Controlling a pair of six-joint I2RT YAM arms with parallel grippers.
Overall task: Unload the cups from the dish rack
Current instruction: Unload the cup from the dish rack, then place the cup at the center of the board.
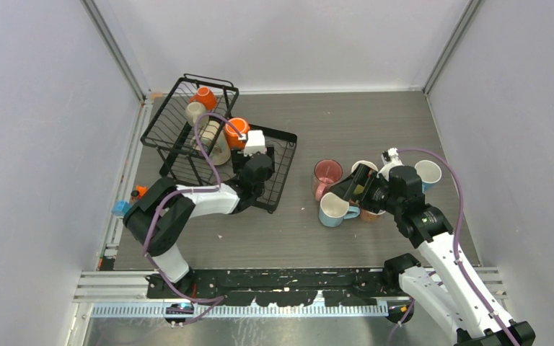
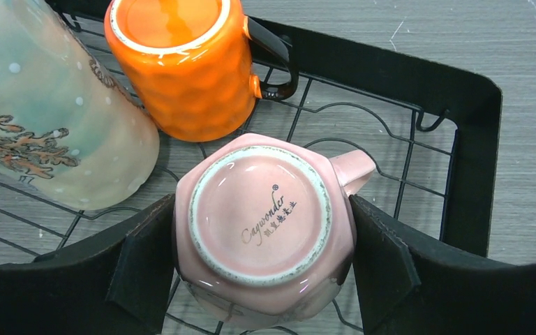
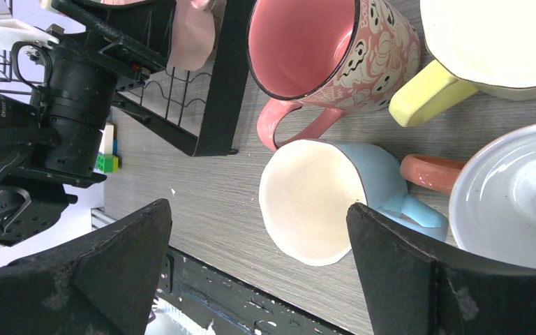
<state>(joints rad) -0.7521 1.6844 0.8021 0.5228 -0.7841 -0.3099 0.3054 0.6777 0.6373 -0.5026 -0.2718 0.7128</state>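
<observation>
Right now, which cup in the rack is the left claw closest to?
The pale pink cup, base up, sits between the fingers of the left gripper; the orange cup and speckled cup lie beyond.

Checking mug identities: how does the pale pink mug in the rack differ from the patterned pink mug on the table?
The pale pink mug is plain and upside down, between the fingers of the left gripper. The patterned pink mug is darker, upright and stands free. Both have handles.

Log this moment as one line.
left gripper: straddling upside-down pink mug in dish rack, grip unconfirmed | right gripper: open, aimed at light blue mug on table
</observation>
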